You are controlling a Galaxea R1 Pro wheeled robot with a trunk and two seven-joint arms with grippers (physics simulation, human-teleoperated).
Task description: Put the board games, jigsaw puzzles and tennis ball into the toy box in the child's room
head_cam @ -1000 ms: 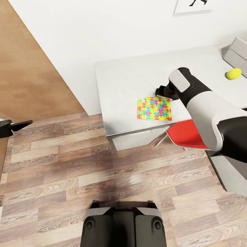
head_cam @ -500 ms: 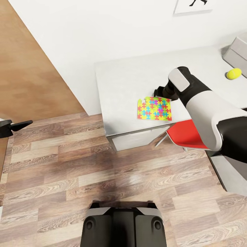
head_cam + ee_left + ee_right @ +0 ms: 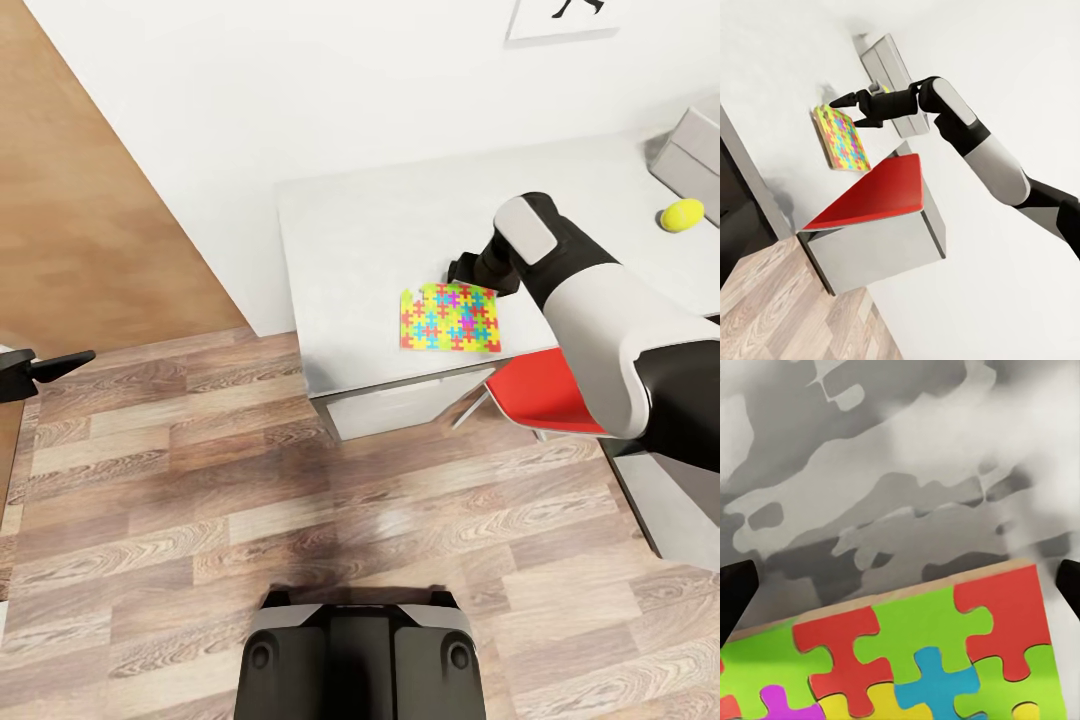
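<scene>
My right gripper point(image 3: 462, 268) has crept further over the table point(image 3: 350, 230); jaws spread wide, puzzle point(image 3: 451, 316) edge lying between them, untouched. Left gripper point(image 3: 60, 366): over the floor, holding nothing.

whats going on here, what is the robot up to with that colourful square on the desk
The robot's right gripper hangs open just above the far edge of the jigsaw puzzle, which lies flat near the front of the table. Nothing is gripped yet. The tennis ball sits further along the table, beside the toy box. The left gripper is off to the side over the floor, holding nothing.
</scene>
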